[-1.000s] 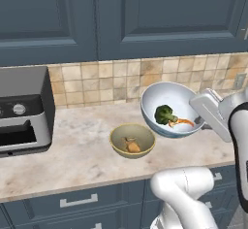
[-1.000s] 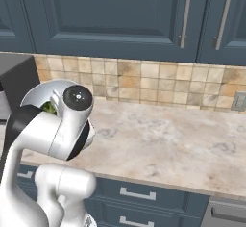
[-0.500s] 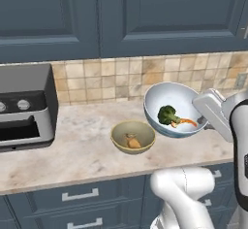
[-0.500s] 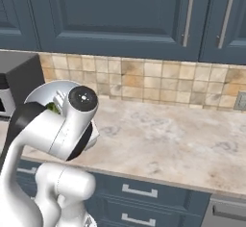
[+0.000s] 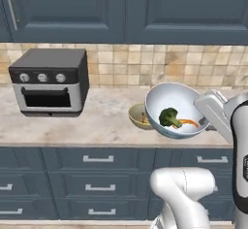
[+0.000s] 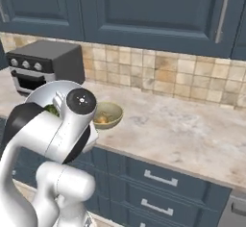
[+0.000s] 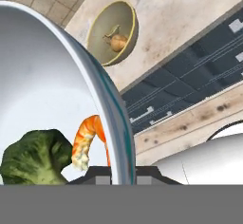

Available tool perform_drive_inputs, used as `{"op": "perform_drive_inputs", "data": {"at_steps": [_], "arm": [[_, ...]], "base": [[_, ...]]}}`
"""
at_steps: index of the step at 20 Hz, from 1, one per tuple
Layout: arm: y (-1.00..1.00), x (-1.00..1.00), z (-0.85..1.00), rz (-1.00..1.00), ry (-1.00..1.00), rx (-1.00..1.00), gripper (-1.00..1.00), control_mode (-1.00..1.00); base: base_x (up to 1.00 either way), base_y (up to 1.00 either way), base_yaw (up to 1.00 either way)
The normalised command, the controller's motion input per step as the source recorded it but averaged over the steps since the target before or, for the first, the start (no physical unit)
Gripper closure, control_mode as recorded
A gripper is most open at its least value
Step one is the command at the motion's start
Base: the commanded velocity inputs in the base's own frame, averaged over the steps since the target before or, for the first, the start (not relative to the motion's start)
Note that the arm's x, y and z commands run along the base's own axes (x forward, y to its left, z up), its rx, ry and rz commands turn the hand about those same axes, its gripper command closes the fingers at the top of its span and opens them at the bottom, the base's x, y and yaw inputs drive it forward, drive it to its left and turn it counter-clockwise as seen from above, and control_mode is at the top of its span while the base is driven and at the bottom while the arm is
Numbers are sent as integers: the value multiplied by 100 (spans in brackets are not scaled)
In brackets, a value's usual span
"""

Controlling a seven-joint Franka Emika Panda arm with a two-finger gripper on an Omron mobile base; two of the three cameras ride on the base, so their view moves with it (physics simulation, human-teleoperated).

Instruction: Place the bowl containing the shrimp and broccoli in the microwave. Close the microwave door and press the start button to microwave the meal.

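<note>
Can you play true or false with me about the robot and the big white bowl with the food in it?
1. The gripper pinches the rim of the bowl and holds it up above the counter. True.
2. The bowl has broccoli and a shrimp inside. True.
3. The olive-yellow bowl is empty. False: a small brownish piece lies in it.
4. The toaster oven sits on the floor. False: it stands on the counter, against the tiled wall.
5. The white bowl is inside the toaster oven. False: it hangs in the air beside the olive-yellow bowl.
</note>
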Motion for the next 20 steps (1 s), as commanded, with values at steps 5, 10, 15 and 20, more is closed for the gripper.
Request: {"op": "perform_drive_inputs", "data": {"at_steps": [5, 10, 15, 20], "arm": [[0, 0, 0, 0, 0, 0, 100, 100], [0, 0, 0, 0, 0, 0, 100, 100], [0, 0, 0, 0, 0, 0, 100, 100], [0, 0, 0, 0, 0, 0, 100, 100]], "base": [[0, 33, 74], [0, 35, 83], [4, 51, 81], [50, 72, 64]]}}
